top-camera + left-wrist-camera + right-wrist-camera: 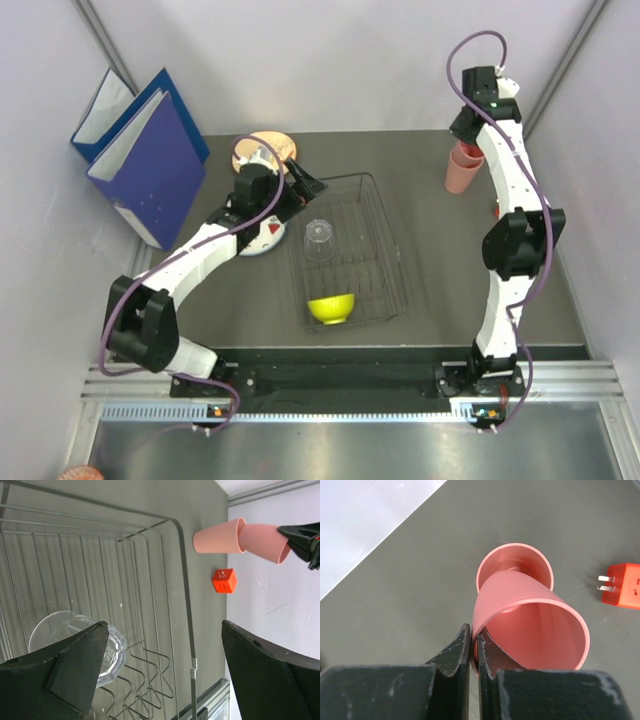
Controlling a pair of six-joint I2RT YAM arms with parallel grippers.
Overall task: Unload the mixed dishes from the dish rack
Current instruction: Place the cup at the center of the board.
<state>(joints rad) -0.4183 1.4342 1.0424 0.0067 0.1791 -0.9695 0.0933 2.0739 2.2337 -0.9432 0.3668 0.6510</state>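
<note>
Inside the rack [184, 595] only glass [318, 233] and bowl [331, 308] are left; plates [262, 148] lie beside it. Above, the left tool [164, 625] gapes wide; the right tool [473, 632] pinches a cup [540, 625].

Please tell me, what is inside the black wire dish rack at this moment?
The dish rack holds a clear glass and a lime-yellow bowl. In the top view the open left hand covers its far left corner, so that spot is hidden.
</note>
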